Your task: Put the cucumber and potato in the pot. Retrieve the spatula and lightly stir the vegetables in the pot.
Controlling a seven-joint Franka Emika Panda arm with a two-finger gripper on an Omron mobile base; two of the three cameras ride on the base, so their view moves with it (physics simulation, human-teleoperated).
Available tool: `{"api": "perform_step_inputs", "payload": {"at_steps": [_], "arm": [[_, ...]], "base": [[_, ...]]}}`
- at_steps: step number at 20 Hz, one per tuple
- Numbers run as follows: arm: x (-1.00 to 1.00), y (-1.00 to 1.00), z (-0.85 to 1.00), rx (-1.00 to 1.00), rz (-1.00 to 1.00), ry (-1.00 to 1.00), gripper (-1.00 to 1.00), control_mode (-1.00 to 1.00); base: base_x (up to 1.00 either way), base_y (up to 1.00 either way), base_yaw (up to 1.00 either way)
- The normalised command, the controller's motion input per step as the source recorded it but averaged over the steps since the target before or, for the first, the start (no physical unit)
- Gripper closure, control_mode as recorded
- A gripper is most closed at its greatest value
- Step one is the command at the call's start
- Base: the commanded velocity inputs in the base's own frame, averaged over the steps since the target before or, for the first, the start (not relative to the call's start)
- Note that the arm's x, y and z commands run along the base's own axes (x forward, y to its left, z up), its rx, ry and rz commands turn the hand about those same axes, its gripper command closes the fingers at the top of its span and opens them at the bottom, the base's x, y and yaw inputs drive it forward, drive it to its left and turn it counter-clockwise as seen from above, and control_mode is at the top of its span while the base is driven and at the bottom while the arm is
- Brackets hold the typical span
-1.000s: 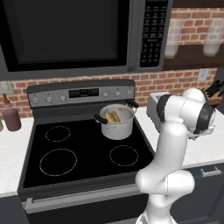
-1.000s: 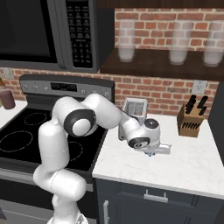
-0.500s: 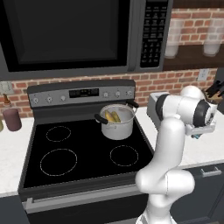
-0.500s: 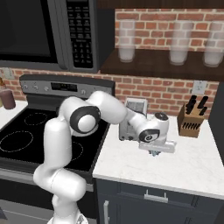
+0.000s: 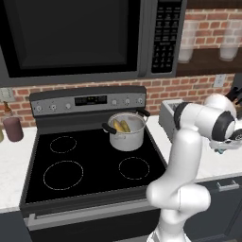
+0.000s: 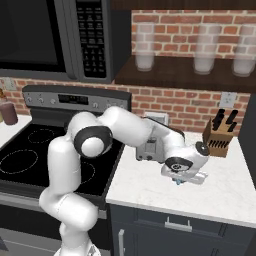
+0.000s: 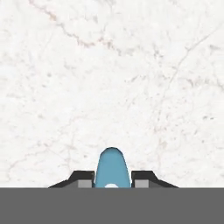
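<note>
The steel pot (image 5: 126, 135) with black handles stands on the stove's back right burner. Two yellowish-green vegetables (image 5: 121, 125) lie inside it. My gripper (image 6: 178, 181) hangs low over the white marble counter (image 6: 145, 186), to the right of the stove and in front of the toaster. In the hand view the gripper (image 7: 112, 180) is shut on the spatula (image 7: 112, 165), whose rounded blue-grey end sticks out between the two dark fingertips (image 7: 83, 178) above bare marble. A small blue bit of the spatula (image 6: 177, 182) shows under the hand.
A silver toaster (image 6: 150, 148) stands just behind the hand, and a knife block (image 6: 219, 138) sits at the back right. The black stove (image 5: 71, 165) lies to the left. A dark red bottle (image 5: 12, 129) is on the left counter.
The hand has swung further right over the counter, away from the stove, and stays shut on the spatula. The pot and vegetables have not moved.
</note>
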Motion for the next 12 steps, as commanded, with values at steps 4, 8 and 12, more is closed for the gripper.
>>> {"api": "perform_step_inputs", "payload": {"at_steps": [4, 8, 12], "arm": [[-0.99, 0.02, 0.67, 0.11, 0.00, -0.33, 1.00, -1.00], [-0.93, 0.32, 0.85, 0.10, 0.00, -0.30, 1.00, -1.00], [-0.64, 0.54, 0.93, 0.08, 0.00, -0.19, 1.00, -1.00]], "base": [[0.00, 0.00, 0.00], [0.00, 0.00, 0.00], [0.00, 0.00, 0.00]]}}
